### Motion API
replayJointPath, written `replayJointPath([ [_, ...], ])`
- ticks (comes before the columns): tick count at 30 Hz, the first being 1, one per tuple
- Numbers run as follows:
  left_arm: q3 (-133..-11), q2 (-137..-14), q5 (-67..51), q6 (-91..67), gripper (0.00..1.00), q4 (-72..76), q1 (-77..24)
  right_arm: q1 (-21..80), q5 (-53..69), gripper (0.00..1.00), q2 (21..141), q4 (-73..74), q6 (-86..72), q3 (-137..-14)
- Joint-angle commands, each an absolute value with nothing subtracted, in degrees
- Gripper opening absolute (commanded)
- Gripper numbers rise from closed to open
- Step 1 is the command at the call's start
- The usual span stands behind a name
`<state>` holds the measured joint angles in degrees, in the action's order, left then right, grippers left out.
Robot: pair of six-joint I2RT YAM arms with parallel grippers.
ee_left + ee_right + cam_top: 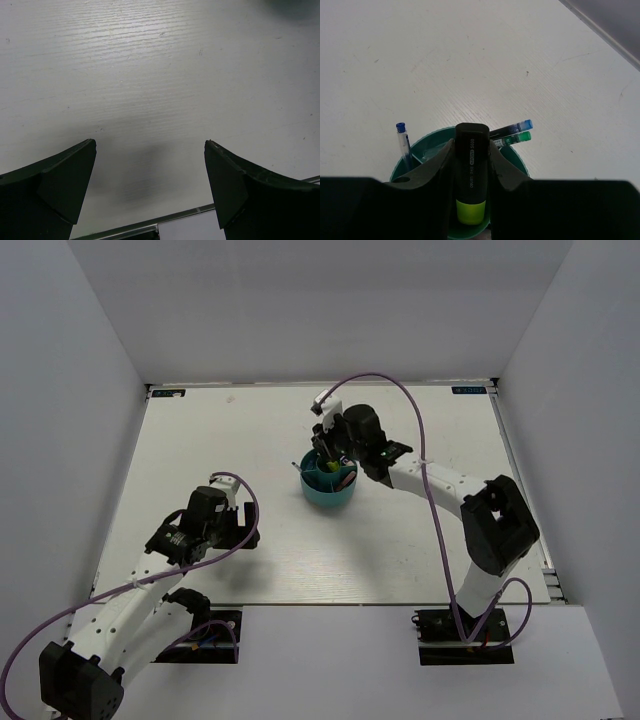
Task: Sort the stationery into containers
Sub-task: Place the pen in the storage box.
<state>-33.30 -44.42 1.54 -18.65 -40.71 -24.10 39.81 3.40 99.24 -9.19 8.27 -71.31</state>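
Observation:
The round teal organizer stands at the table's middle. My right gripper hangs right over it, shut on a black marker with a yellow-green cap, cap end down inside the organizer. A thin blue pen stands in a left compartment. A blue-capped pen and a green-capped pen lean out at the right. My left gripper is open and empty over bare table, left of the organizer.
White walls close in the table on three sides. A metal strip marks the table's near edge below my left gripper. A table edge shows at the upper right of the right wrist view.

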Motion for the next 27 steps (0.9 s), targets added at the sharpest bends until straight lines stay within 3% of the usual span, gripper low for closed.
replayJointPath([
  [1,-33.31,-44.12,2.2,-18.19,1.0,-40.34,-23.82,39.55,2.73,0.0,96.68,-11.78,8.44,-70.4],
  [6,-33.4,-44.03,2.46,-18.19,1.0,-40.52,-23.82,39.46,3.16,0.02,95.98,-11.78,8.44,-69.52],
  [9,-33.31,-44.12,2.55,-18.19,1.0,-40.34,-23.82,39.64,3.08,0.18,95.54,-11.69,8.44,-68.91],
  [12,-33.31,-44.03,2.64,-18.2,1.0,-40.52,-23.91,39.55,3.08,0.27,94.92,-11.34,8.88,-68.82],
  [13,-33.4,-44.21,2.55,-18.28,1.0,-40.34,-23.91,39.55,3.16,0.35,94.75,-11.16,8.88,-68.91],
  [18,-33.31,-44.21,2.64,-18.28,1.0,-40.34,-23.82,39.64,3.34,0.51,93.61,-9.58,9.4,-68.64],
  [21,-33.31,-44.03,2.64,-18.28,1.0,-40.43,-23.82,39.46,3.43,0.58,92.99,-8.88,9.49,-68.38],
  [27,-33.31,-43.95,2.81,-18.19,1.0,-40.34,-23.91,39.64,3.43,0.64,91.76,-6.16,9.32,-68.73],
])
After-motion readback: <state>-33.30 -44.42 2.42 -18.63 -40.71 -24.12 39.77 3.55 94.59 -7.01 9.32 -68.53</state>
